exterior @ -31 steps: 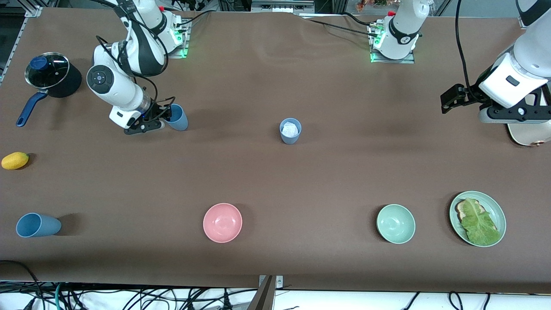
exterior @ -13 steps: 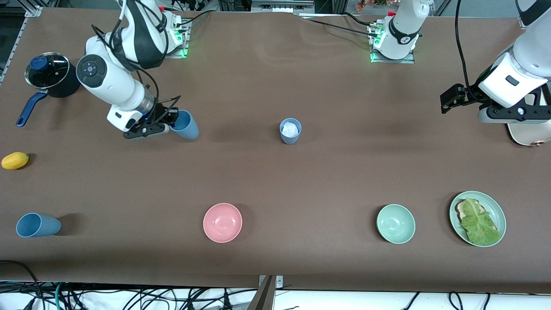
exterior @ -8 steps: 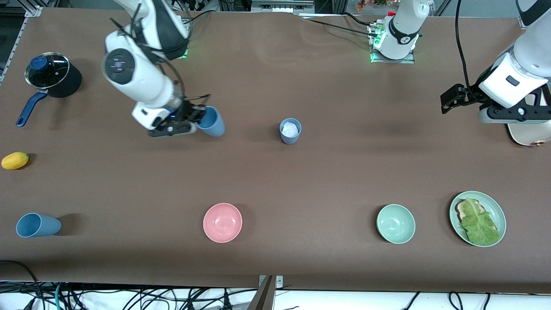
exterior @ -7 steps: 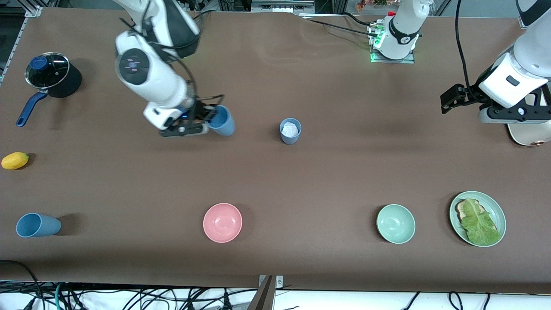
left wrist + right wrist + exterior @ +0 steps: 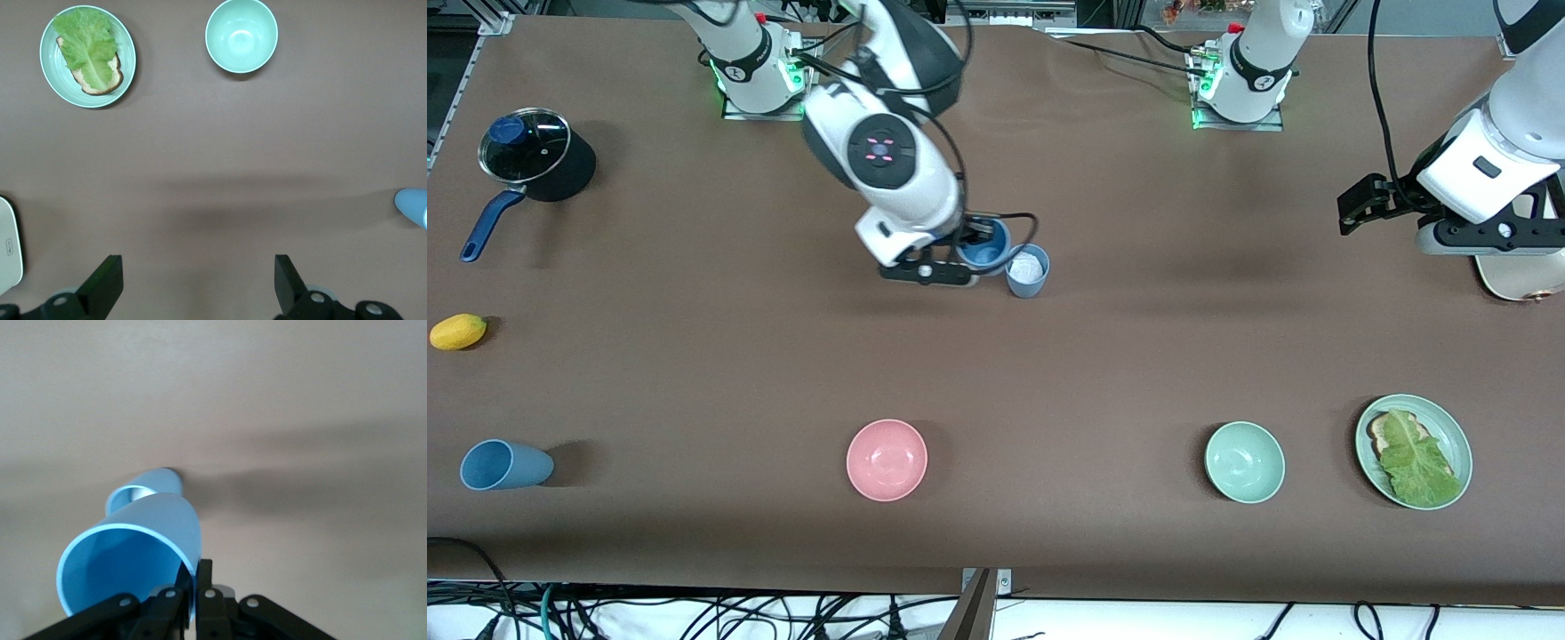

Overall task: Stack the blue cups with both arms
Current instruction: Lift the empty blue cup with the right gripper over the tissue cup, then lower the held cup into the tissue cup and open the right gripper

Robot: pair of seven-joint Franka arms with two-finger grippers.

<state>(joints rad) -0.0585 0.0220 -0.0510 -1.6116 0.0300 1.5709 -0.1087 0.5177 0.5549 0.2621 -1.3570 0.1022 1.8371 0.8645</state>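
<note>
Blue matte tumbler, the carried cup [image 5: 983,246], is pinched by its rim in the right gripper [image 5: 963,258], held over the table just beside the standing cup [image 5: 1027,270] with the white patch inside. A third cup [image 5: 503,465] lies on its side toward the right arm's end of the table, nearer the front camera. Pink bowl [image 5: 887,460] and mint-green bowl [image 5: 1245,462] sit well apart in that same near row. Left gripper [image 5: 1356,211] waits over the left arm's end.

Left wrist view: left gripper fingers [image 5: 103,283] spread wide, nothing between them; lettuce plate [image 5: 87,57] and mint-green bowl [image 5: 241,35] below.

Right wrist view: fingers [image 5: 167,605] clamp the carried cup's [image 5: 130,553] wall at the rim; standing cup [image 5: 143,490] under it. Judgement: thin, stiff, light, smooth-walled plastic; a rim pinch suits it, tapered shape should nest easily.
</note>
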